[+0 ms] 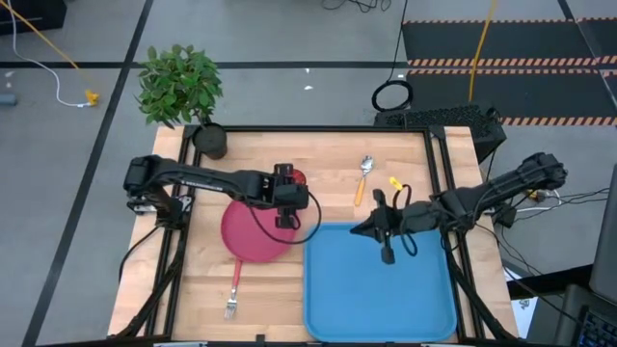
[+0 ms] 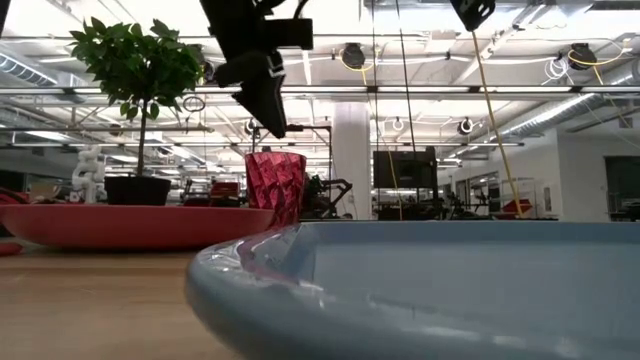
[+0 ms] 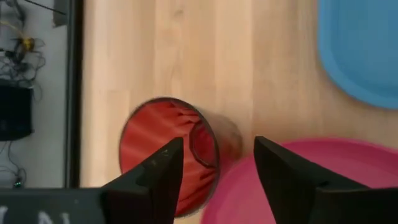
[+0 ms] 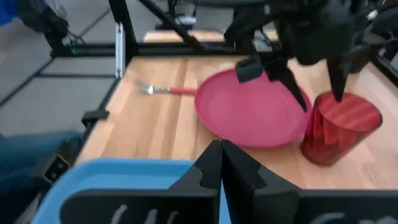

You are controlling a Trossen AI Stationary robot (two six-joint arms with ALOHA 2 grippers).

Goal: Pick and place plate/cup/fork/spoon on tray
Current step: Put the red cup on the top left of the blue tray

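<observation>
The dark red cup (image 1: 298,177) stands upright on the table, just beyond the far right rim of the pinkish-red plate (image 1: 253,236). My left gripper (image 1: 294,190) hangs open just above the cup (image 3: 163,146), one finger over its mouth and one outside it on the plate's side, clear of it in the low view (image 2: 272,122). The fork (image 1: 234,289) lies near the plate's near edge. The spoon (image 1: 362,179) lies beyond the light-blue tray (image 1: 386,294). My right gripper (image 1: 363,231) is shut and empty over the tray's far edge.
A potted plant (image 1: 183,92) in a dark pot (image 1: 209,141) stands at the table's far left corner. The tray (image 2: 420,290) fills the near right of the table. Bare wood lies between the cup and the spoon.
</observation>
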